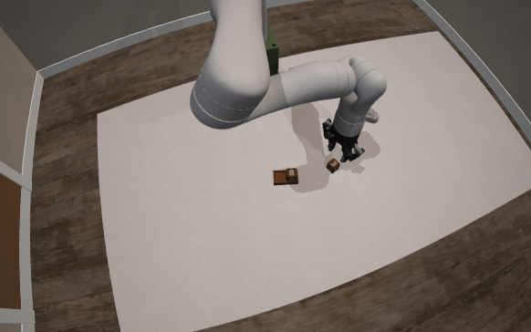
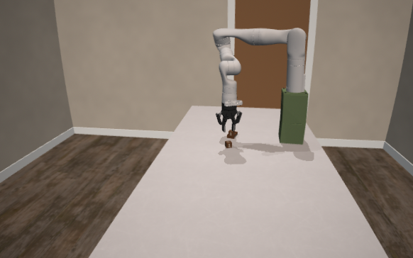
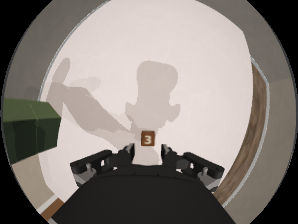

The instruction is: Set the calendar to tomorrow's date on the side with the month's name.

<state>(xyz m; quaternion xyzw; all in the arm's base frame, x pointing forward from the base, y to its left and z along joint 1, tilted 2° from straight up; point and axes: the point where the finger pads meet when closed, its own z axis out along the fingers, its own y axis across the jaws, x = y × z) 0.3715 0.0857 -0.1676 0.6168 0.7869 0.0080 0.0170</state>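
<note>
A loose brown cube stands on the pale surface, turned at an angle to the tray, with a light 3 on its top face. The brown tray lies flat to its left in the top view. A second cube stands in the tray's right half, with an 8 on its top; its darker front face is unreadable. The tray's left half is bare. My gripper points down, partly open and empty, above the loose cube's level. The month's name is not readable.
The green pedestal carries the arm at the back in the top view. The pale mat lies under the tray and loose cube. Arm shadows fall around both.
</note>
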